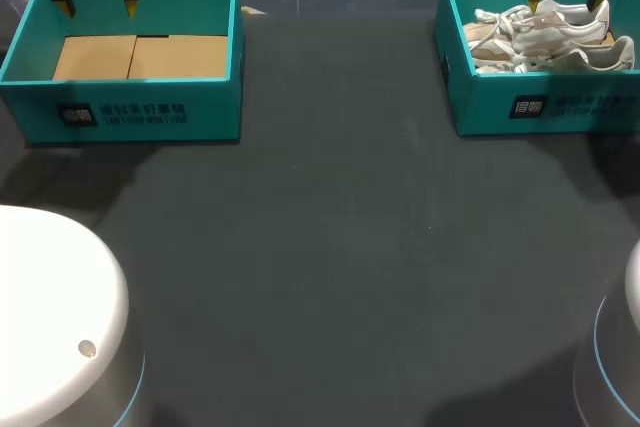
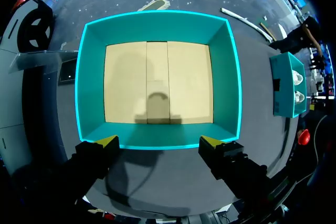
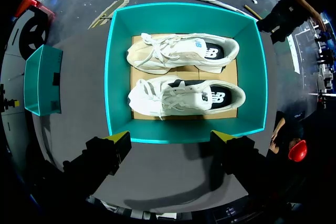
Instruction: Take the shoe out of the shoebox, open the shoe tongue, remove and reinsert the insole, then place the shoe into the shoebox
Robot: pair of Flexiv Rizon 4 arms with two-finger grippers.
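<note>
So, print first: both teal boxes have a dark square label [image 1: 78, 115] and a line of dark lettering on the front wall. It's too small for me to make out in the head view. Each shoe also has a logo on its side, plus a little blue tag on the far one.

The two white shoes [image 1: 550, 37] lie side by side in the right shoebox [image 1: 540, 107], at about 2 o'clock on the bench [image 1: 330, 247], with their toes toward 9 o'clock. The right end effector [image 1: 565, 2] hangs above that box's far side with its fingers spread wide, gripping nothing. From its wrist camera the near shoe [image 3: 186, 97] and far shoe [image 3: 181, 53] sit ahead of the right end effector [image 3: 172, 139], well apart from its tips.

The left shoebox [image 1: 120, 107] is at 10 o'clock and shows only a tan cardboard liner [image 1: 140, 57]. The left end effector [image 1: 97, 9] is above it, also spread and holding nothing.
</note>
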